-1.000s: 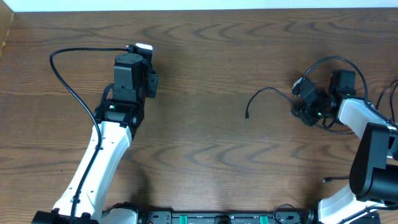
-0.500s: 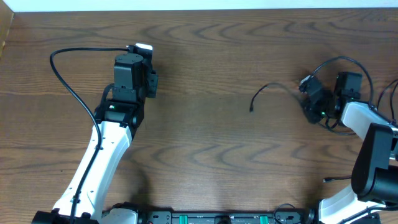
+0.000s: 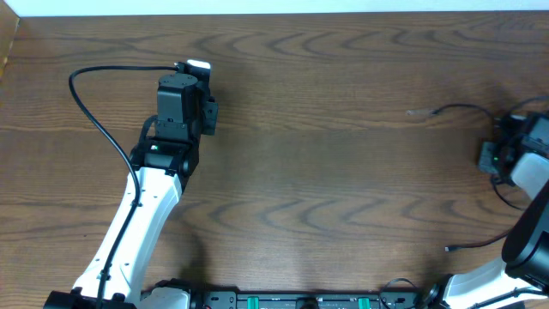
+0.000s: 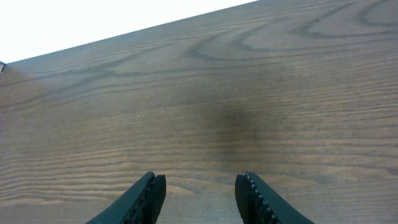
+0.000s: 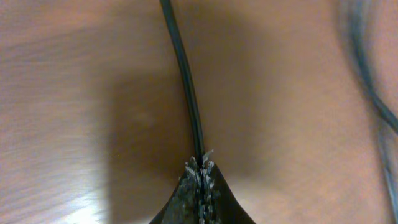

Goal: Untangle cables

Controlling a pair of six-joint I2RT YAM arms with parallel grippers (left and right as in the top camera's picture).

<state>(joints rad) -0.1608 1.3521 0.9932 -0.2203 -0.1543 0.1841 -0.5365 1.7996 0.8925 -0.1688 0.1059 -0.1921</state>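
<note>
Blur smears the far tip of the thin black cable (image 3: pixel 455 108) in the overhead view. The white-and-black right arm (image 3: pixel 530 176) is cut off there by the frame's right edge, and its working end is only a dark lump where the cable disappears. A second thin black cord end (image 3: pixel 467 245) lies near that arm's base, with the rest hidden behind the arm.

The right wrist view shows what the overhead cannot. The right gripper (image 5: pixel 200 171) has its toothed tips pressed together on the thin black cable, which runs up and away from them over the brown wooden table (image 5: pixel 56 93). A blurred grey cord (image 5: pixel 367 74) at that view's right edge is too soft to identify.

From the left wrist, the left gripper (image 4: pixel 200 190) has its fingers (image 4: pixel 149 194) standing apart above bare wood, well apart from the cables.
</note>
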